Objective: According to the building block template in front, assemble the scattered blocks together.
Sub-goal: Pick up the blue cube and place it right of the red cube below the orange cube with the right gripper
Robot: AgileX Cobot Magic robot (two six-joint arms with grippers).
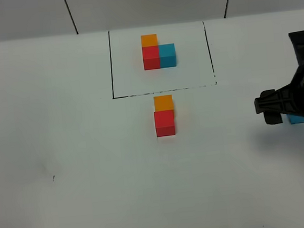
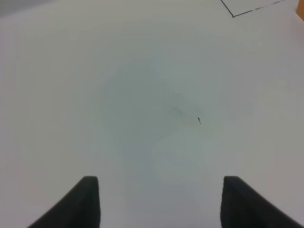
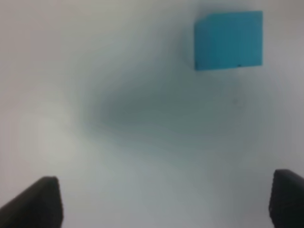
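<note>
Although the loose orange cube [image 1: 163, 102] and red cube [image 1: 164, 122] touch in a column at frame centre, just below the black-framed building block template [image 1: 158, 51] at upper centre, the L lacks its third piece. The teal-blue cube [image 1: 299, 118] lies well apart at the right edge, mostly hidden under the right gripper [image 3: 166, 176], whose jaws stand apart and empty, seemingly just short of it. The left gripper [image 2: 161, 179] is likewise spread, holding nothing. Roughly two-thirds done; teal must still join red's right side.
</note>
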